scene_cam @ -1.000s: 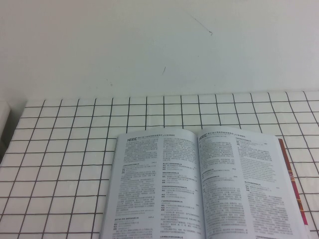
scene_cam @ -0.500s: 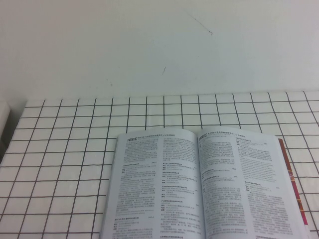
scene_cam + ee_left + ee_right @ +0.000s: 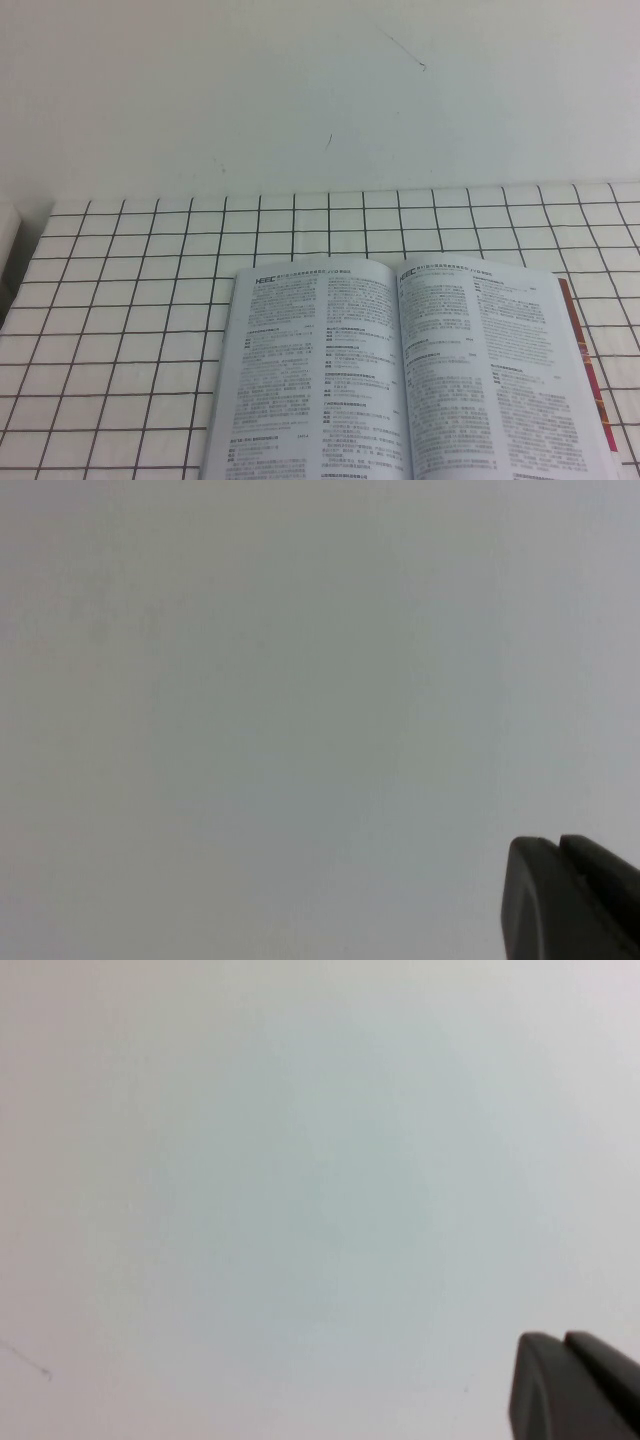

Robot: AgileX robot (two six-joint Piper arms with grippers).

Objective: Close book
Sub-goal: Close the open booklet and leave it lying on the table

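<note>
On the checked table the open book lies at the lower middle-right of the high view, with its spine running toward the wall. Closing seems not begun; next, an arm must fold one side over. The left gripper and right gripper show only in the lower right corners of their wrist views; whether they are released or clenched I cannot tell.

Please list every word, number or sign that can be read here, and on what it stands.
Book, both open pages: "HEEC" at the top; other printed text, too small and blurred to read.
Tablecloth: only grid lines, no text.
Left tool, right tool: each faces a blank wall, outside the high view; no markings.
</note>
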